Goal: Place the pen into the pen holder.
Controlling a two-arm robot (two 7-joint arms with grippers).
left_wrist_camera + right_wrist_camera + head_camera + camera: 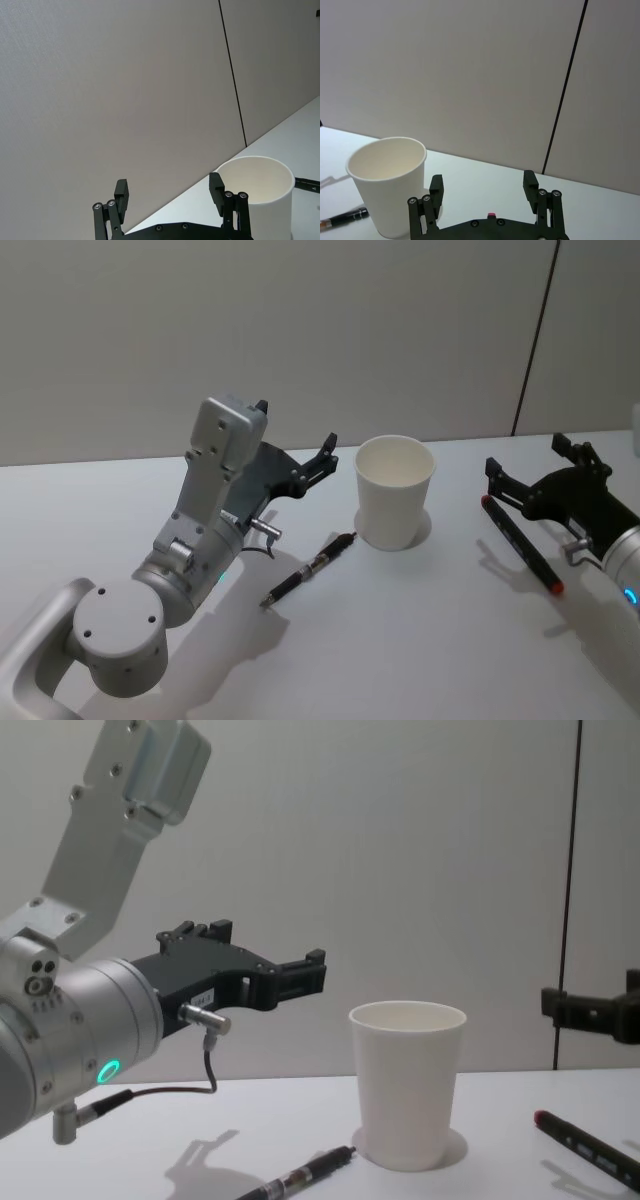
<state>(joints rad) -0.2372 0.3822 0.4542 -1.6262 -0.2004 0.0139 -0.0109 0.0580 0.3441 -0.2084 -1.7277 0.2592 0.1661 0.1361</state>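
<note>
The pen holder, a white paper cup (395,490) (407,1085) (260,195) (390,185), stands upright and empty mid-table. A black pen (310,568) (295,1178) (342,218) lies flat just left of its base, tip end toward me. A second dark pen with red ends (520,543) (590,1150) lies to the cup's right. My left gripper (297,427) (268,948) (169,187) hovers open above the table left of the cup, holding nothing. My right gripper (525,455) (590,995) (482,182) hovers open over the red-ended pen, also holding nothing.
The white table (400,640) runs back to a grey panelled wall (300,330) with a dark vertical seam at the right. The left arm's large silver links (190,560) stand over the near left of the table.
</note>
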